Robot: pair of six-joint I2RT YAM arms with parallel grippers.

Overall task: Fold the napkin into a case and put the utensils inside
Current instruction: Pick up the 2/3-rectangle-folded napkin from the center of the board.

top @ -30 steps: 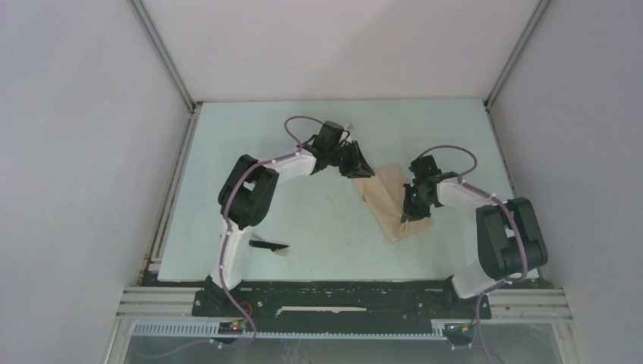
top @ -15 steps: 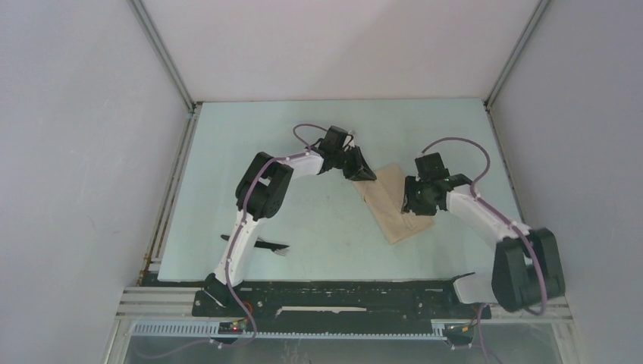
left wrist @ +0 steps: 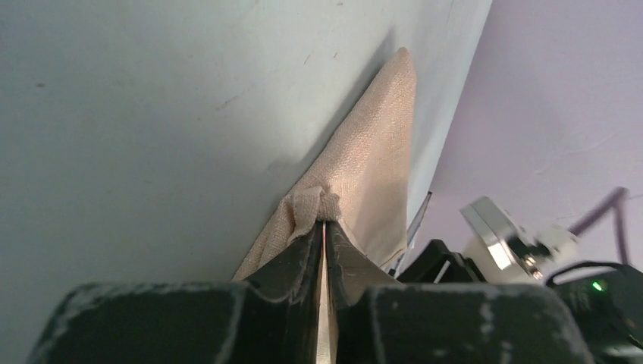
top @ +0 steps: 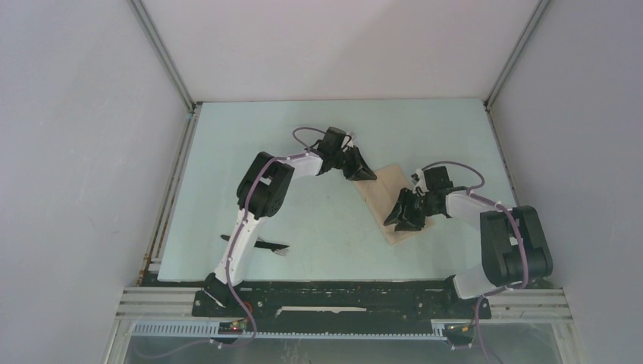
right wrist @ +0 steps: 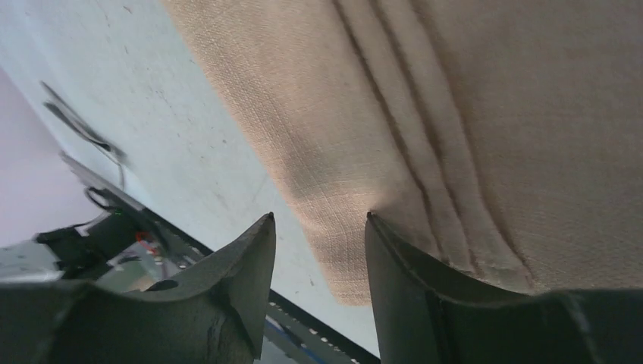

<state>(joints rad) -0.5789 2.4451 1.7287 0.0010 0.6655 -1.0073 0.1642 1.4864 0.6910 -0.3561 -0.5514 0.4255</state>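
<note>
The napkin (top: 388,196) lies folded into a narrow tan strip, running diagonally across the right half of the table. My left gripper (top: 367,175) is at its far left corner. In the left wrist view that gripper (left wrist: 324,224) is shut on a small bunched pinch of the napkin (left wrist: 373,152). My right gripper (top: 399,215) hovers low over the strip's near end, open. In the right wrist view one finger (right wrist: 413,280) rests on the napkin (right wrist: 470,106) and the other stands over bare table beside its edge. Black utensils (top: 267,245) lie near the left arm's base.
The pale green table (top: 250,144) is enclosed by white walls on three sides. A black rail (top: 334,292) carrying both arm bases runs along the near edge. The left arm's upright link (top: 236,243) stands right beside the utensils.
My right gripper has opened and moved left across the napkin toward its left edge. My left arm has come down and its jaws have closed tighter on the napkin's corner.
</note>
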